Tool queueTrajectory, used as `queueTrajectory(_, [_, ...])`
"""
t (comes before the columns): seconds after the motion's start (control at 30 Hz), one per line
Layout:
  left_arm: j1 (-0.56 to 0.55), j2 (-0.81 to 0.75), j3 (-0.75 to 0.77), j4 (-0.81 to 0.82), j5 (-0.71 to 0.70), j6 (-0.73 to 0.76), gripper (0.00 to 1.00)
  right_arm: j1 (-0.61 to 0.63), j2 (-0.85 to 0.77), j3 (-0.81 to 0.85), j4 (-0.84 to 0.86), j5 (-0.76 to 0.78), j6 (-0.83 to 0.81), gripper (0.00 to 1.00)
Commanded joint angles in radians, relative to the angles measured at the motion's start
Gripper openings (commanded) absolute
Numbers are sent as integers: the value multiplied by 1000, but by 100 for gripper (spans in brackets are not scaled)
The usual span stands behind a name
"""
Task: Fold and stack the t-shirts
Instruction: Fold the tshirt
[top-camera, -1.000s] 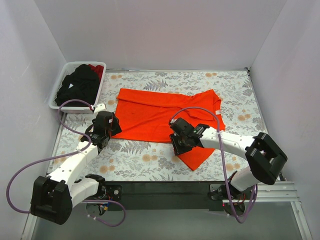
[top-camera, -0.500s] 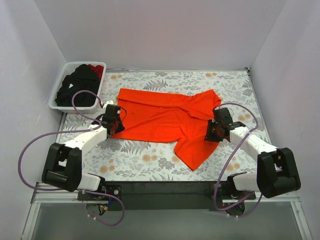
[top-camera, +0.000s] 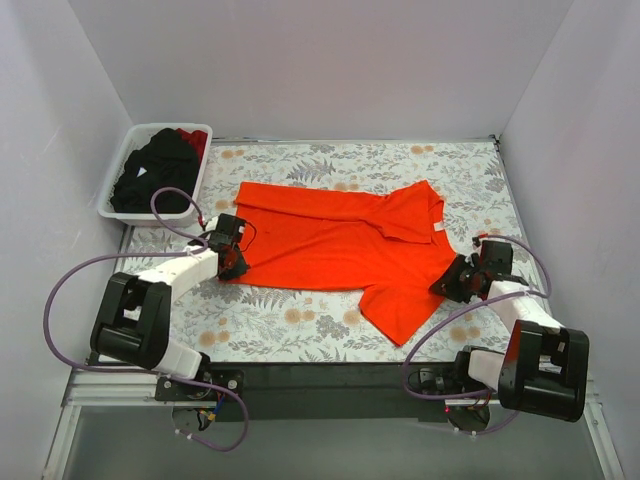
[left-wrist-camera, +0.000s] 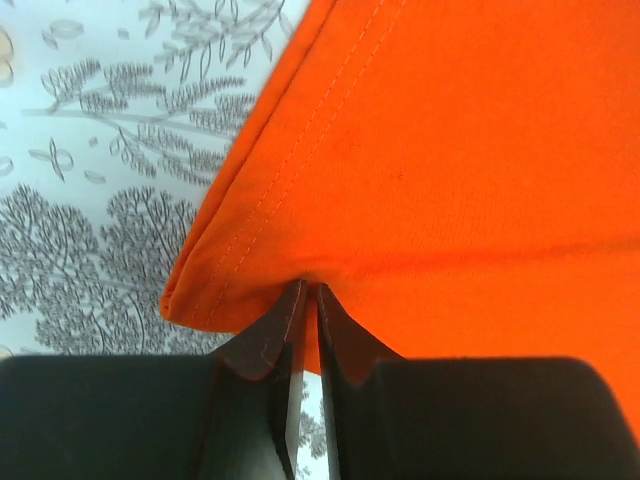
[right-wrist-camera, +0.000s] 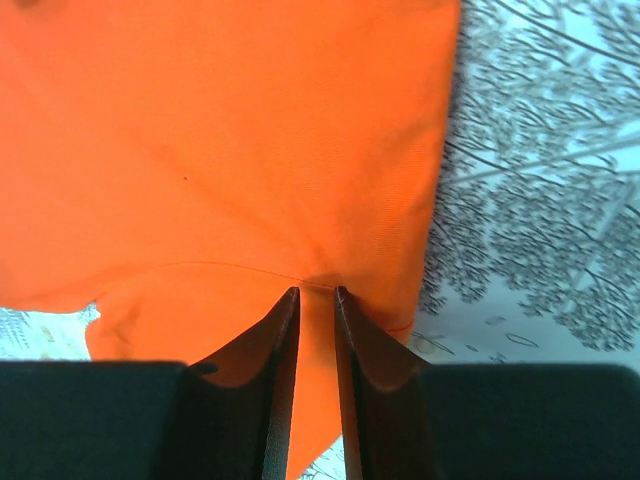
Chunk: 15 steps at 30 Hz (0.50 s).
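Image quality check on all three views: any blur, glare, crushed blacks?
Top external: even, soft light, no glare, sharp; black shirts in the basket read as a detail-less blob. Left wrist: orange shirt stitching crisp, left gripper dark and underexposed. Right wrist: orange saturated, weave faint, right gripper dark too.

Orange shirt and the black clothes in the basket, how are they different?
The orange shirt lies spread out on the table; the black clothes sit bunched up in the white basket. The orange shirt is pinched at its edges by the left end effector and the right end effector; nothing touches the black clothes. The orange shirt is bright, the black clothes dark. Both are soft cloth.
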Motion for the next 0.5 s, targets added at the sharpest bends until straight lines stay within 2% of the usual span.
queueTrajectory(0.0, [2,-26,-38,-137,70,-68,8,-75,-17,-55,-88,-23,-47,27])
queueTrajectory(0.13, [2,-95,-85,-172,128,-114,8,-140,-22,-69,-117,-75,-52,27])
queueTrajectory(0.37, [2,-246,-139,-180,215,-195,9,-140,-153,-26,-70,-108,-32,27])
queueTrajectory(0.47, [4,-273,-70,-174,156,-208,19,-140,-160,30,-1,-149,11,30])
